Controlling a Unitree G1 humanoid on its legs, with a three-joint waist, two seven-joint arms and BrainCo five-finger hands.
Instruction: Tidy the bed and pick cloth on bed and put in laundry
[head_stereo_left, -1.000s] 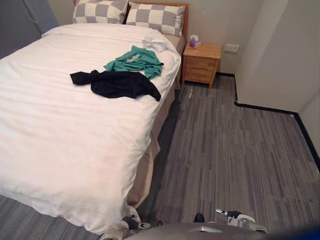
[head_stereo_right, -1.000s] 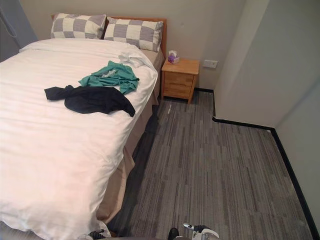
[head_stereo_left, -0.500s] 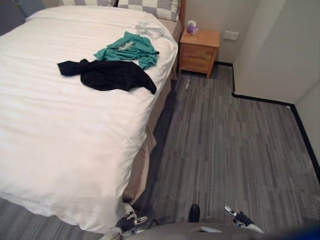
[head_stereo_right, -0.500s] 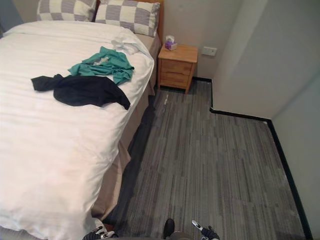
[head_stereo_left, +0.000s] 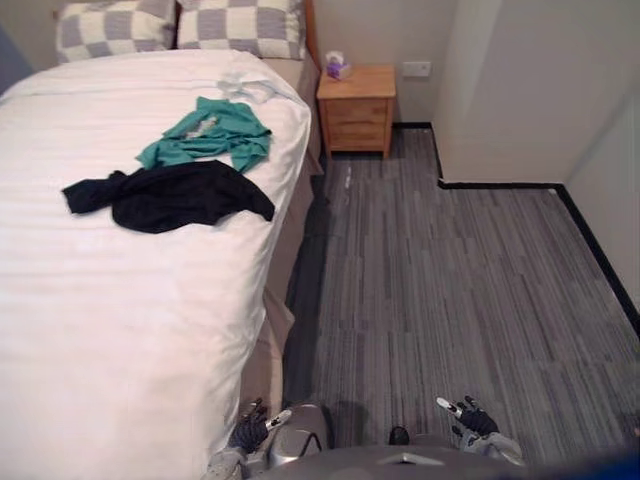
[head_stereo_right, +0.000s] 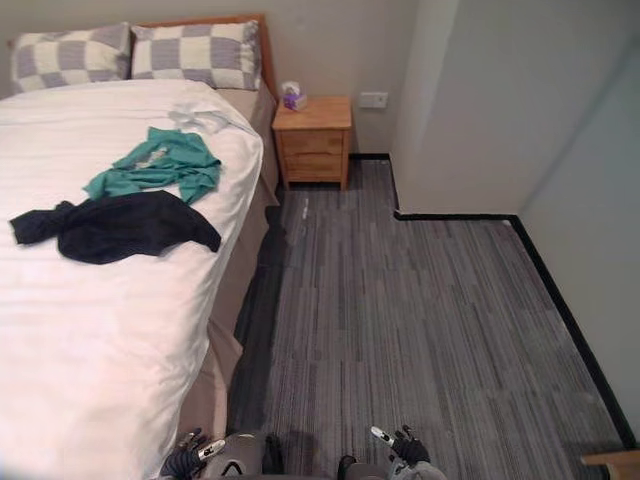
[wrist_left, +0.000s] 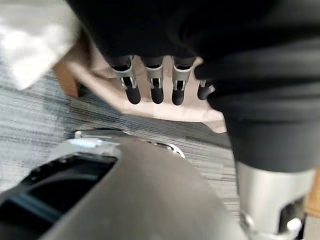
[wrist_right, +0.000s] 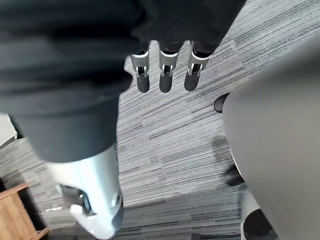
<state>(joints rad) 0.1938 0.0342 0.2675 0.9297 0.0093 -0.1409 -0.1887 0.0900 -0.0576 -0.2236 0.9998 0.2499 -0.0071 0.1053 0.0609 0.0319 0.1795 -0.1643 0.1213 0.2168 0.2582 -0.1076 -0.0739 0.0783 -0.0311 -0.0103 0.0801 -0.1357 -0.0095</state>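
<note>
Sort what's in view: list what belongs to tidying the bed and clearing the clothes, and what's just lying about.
Job: bed, checked pillows, black garment, teal garment, white cloth.
Lying about: nightstand, tissue box, wall socket.

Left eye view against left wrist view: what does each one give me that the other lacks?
Left eye view: the teal cloth and black cloth on the bed, checked pillows, the nightstand. Left wrist view: the left hand up close, fingers straight, holding nothing. Shared: white duvet, grey floor, left hand.
</note>
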